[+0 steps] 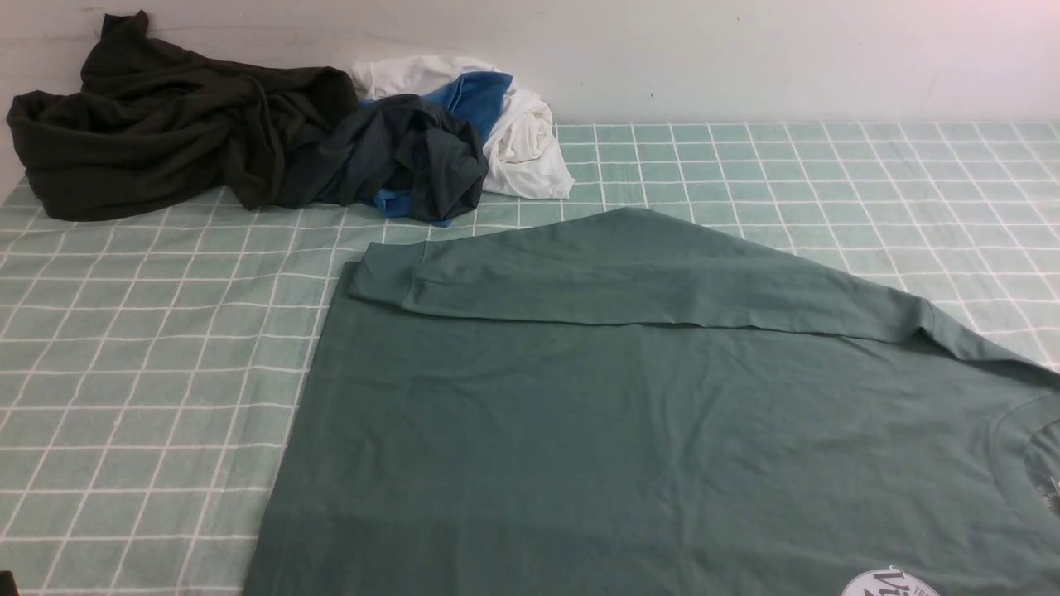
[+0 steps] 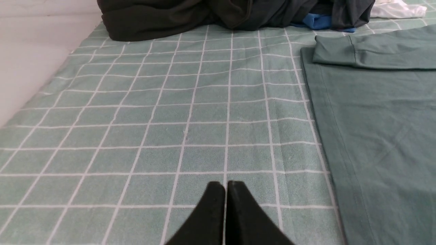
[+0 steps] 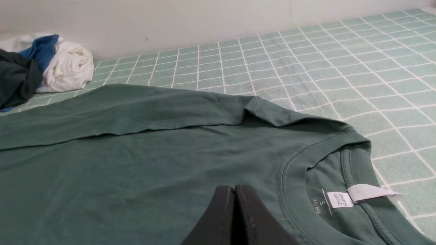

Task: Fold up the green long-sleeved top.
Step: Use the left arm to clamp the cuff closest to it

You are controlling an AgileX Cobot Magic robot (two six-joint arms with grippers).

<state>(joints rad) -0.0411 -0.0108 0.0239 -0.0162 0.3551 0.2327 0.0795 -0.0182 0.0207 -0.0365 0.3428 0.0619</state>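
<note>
Seeing the top (image 1: 629, 414) on your feeds? Where does it lie?

ME: I see it flat on the counter (image 1: 149, 348), over the checked cloth. It fills the near middle and right of my front view, with the neck (image 3: 327, 163) toward the right. One sleeve (image 1: 646, 273) is folded across the far side of the body, its cuff near the hem corner. A white logo (image 1: 890, 583) shows at the near edge.

DESK: And the tools?

ME: I have the left tool (image 2: 225, 185) with its tips together, holding nothing. It sits over bare cloth beside the top's hem edge and apart from it; the top lies to its right. The right tool (image 3: 235, 189) is pressed together too, also holding nothing. It is over the chest, just short of the neck and the label (image 3: 340, 199) inside it. It does not touch the fabric.

DESK: Anything else up there?

ME: I see a dark heap (image 1: 166, 124), a grey and blue garment (image 1: 406, 157) and a white one (image 1: 522, 141) at the far left by the wall (image 1: 745, 50), clear of the top.
</note>
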